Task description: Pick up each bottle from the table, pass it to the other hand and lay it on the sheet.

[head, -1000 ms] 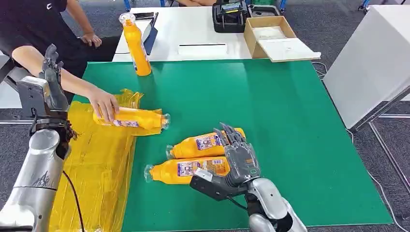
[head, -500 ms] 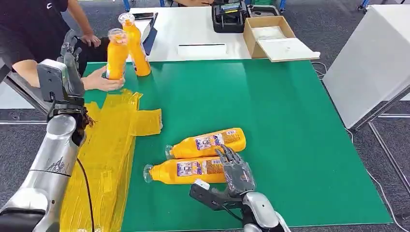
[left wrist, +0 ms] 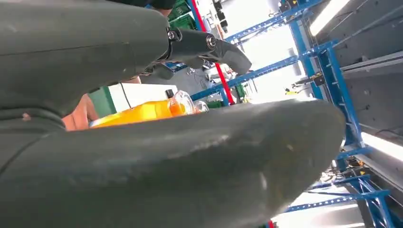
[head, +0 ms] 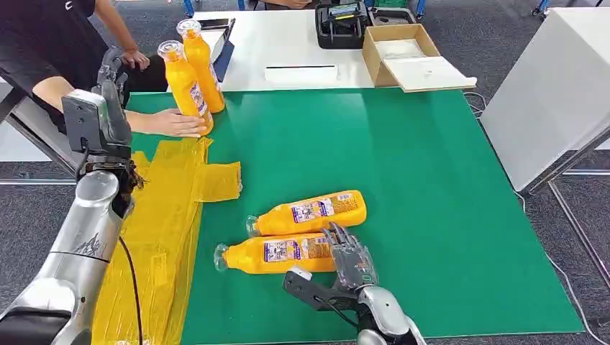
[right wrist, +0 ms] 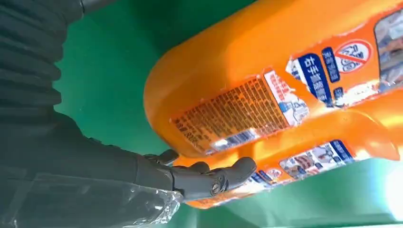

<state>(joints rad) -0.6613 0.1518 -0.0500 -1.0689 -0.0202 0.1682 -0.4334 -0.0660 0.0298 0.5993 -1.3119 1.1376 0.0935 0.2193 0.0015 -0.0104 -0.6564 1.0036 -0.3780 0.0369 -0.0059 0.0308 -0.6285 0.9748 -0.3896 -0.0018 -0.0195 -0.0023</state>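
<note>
**Robot hand settles on orange bottle as two more stand at the far edge**

Lying on its side on the green worktop [head: 431, 215], the near orange bottle [head: 277, 254] points its clear cap toward the yellow sheet [head: 155, 237], with the right robot hand [head: 352, 264] resting against its base end. The head view shows the dark fingers [head: 344, 244] draped over the bottle's bottom; the right wrist view shows one finger [right wrist: 216, 178] curled against the labelled body, yet whether the hand truly grips it cannot be told. A second lying bottle [head: 309, 213] sits just beyond, parallel to the first and touching it in the wrist view.

The yellow sheet spreads over the worktop's left side, crumpled and bare of bottles. At the far left corner, a person's hand [head: 176, 123] steadies a standing bottle [head: 184, 86] at its base, touching an upright bottle [head: 200, 66] behind it.

The left robot hand [head: 109, 86] is raised near the person's arm, its fingers apart and holding nothing. Beyond the green surface, a white table [head: 288, 43] carries an open cardboard box [head: 406, 54] and a black case [head: 342, 25].
</note>
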